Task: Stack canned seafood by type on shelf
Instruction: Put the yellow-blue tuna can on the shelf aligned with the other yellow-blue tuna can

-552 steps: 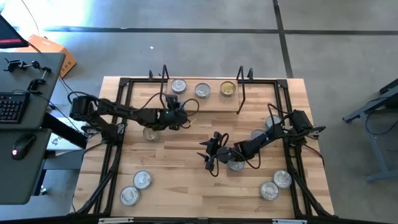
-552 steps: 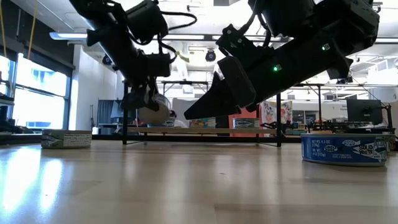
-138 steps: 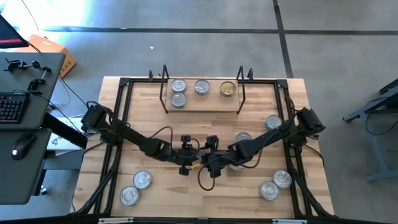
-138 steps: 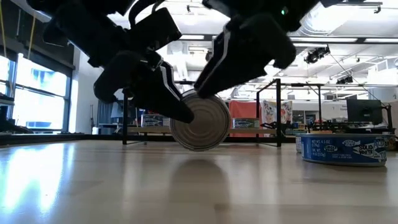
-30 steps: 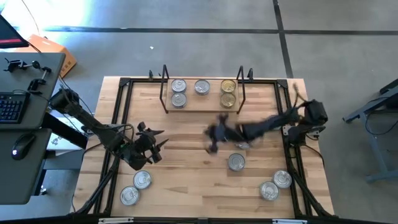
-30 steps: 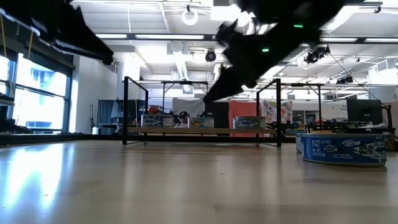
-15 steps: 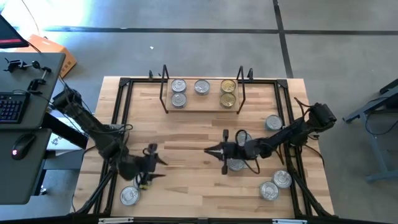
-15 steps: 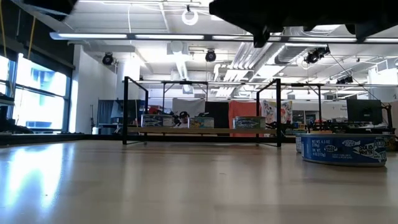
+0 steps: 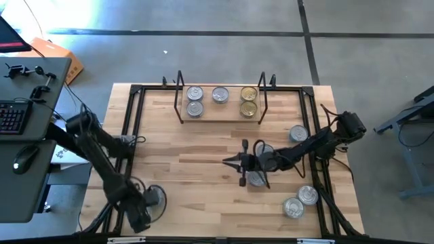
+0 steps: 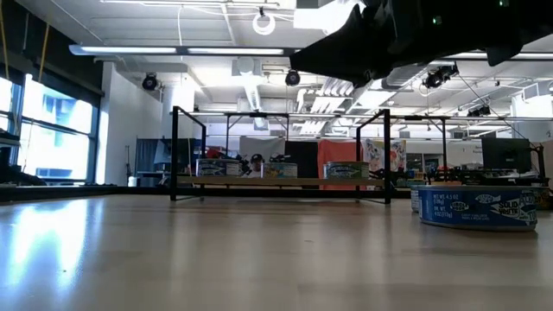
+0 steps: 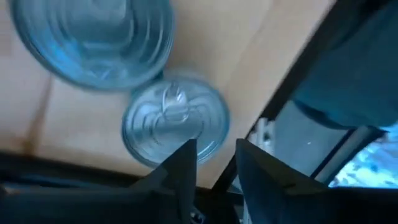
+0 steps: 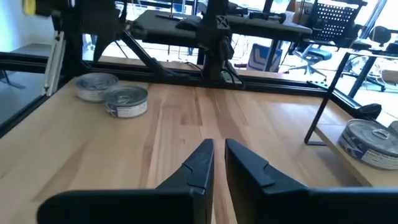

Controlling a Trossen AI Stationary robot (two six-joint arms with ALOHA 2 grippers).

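Down at the near left corner of the tabletop [image 9: 196, 142], the left gripper [image 11: 214, 163] hangs with its fingers partly apart and nothing between them. Straight ahead of its fingertips, in the left wrist view, lies a silver-lidded tin [image 11: 174, 121], flat on its base with the lid up. A second tin [image 11: 93, 37] sits just beyond it, the two touching or nearly so.

From above, the arm's end covers most of this corner, and only one tin [image 9: 156, 196] shows clear of it. The nearer tin is therefore under and just ahead of the fingers rather than off to a side. Being round, it has no long axis to line up with, so any jaw angle across its rim should serve. What matters, I judge, is that the neighbouring tin leaves little room on that side for a finger.

The right gripper [image 12: 219, 152] floats over the middle of the tabletop with its fingers almost together and empty. Another loose tin [image 9: 256, 178] lies just beside it, so that arm is the nearer one for the middle cans and the left arm for the corner pair.

The shelf [image 9: 220, 115] stands at the far edge, well apart from the left gripper, and already carries five tins in three groups.
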